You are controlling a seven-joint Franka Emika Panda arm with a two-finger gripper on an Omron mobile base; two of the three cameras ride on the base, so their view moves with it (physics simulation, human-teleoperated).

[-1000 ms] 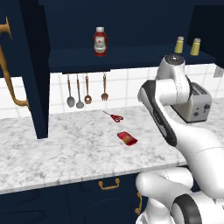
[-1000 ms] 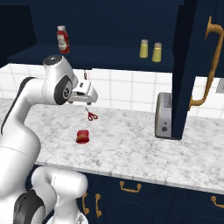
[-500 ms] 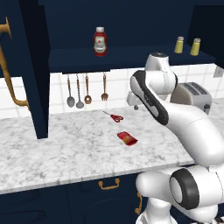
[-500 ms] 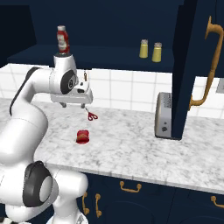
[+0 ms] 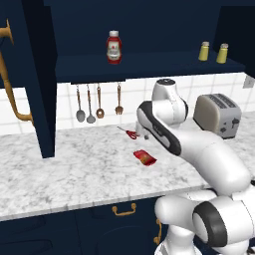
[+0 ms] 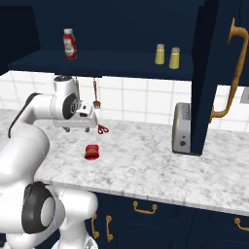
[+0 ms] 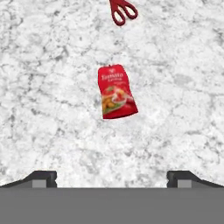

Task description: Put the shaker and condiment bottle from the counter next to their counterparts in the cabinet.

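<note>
One cabinet, high above gripper. One toaster, far off. One condiment bottle flat on counter, under spread-open, empty jaws. One ketchup bottle, two shakers on shelf. One scissors beyond bottle. Arm had swung lower than moment ago.

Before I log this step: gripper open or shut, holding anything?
Gripper: open and empty, above the condiment bottle lying on the counter.
</note>
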